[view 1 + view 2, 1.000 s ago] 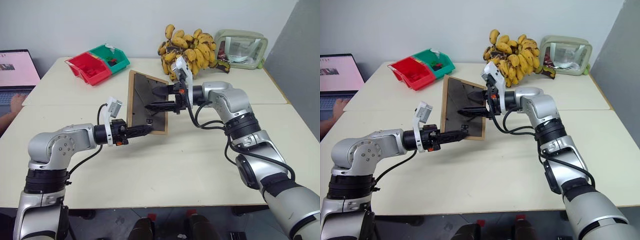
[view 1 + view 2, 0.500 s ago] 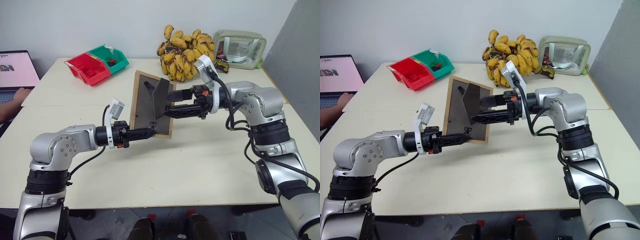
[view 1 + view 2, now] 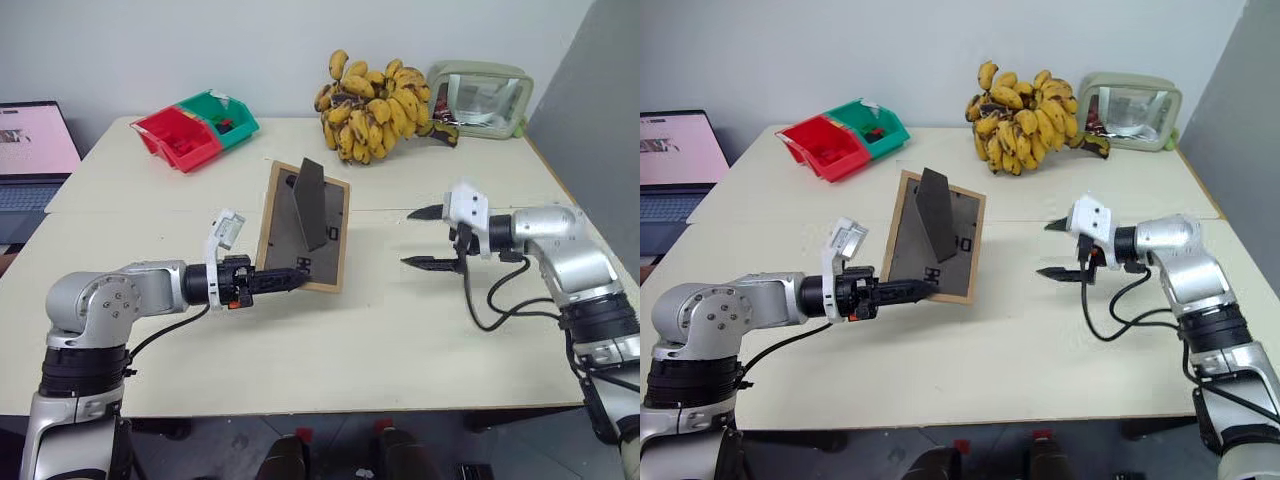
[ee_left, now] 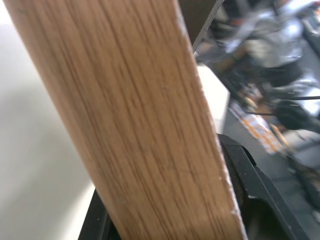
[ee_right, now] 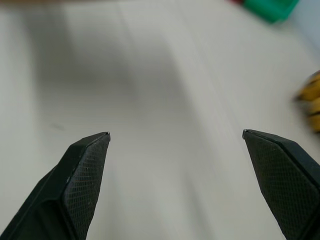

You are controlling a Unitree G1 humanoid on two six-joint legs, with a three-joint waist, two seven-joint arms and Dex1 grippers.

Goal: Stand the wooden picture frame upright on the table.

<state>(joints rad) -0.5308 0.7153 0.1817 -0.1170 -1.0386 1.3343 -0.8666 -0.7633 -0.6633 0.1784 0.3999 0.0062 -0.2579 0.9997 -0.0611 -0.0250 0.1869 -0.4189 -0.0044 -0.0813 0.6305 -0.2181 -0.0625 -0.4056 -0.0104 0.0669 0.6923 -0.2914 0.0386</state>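
Note:
The wooden picture frame (image 3: 305,225) leans tilted near the middle of the table (image 3: 350,340), its dark back panel facing me and its stand flap (image 3: 313,203) swung out. My left gripper (image 3: 296,274) is shut on the frame's left wooden border, which runs between the black fingers (image 4: 255,180) as light wood (image 4: 135,125) in the left wrist view. The lower edge is off the tabletop. My right gripper (image 3: 407,238) hangs open well to the right of the frame, with nothing between its fingertips (image 5: 87,155).
A bunch of bananas (image 3: 375,100) and a pale green case (image 3: 482,97) sit at the back right. Red (image 3: 178,135) and green (image 3: 222,112) bins stand at the back left, and a laptop (image 3: 35,150) is at the far left. A seam (image 3: 150,210) crosses the table.
My right gripper left the frame's stand and pulled away to the right, staying open. The stand flap now sticks out and the frame leans back more. A person's hand by the laptop is gone.

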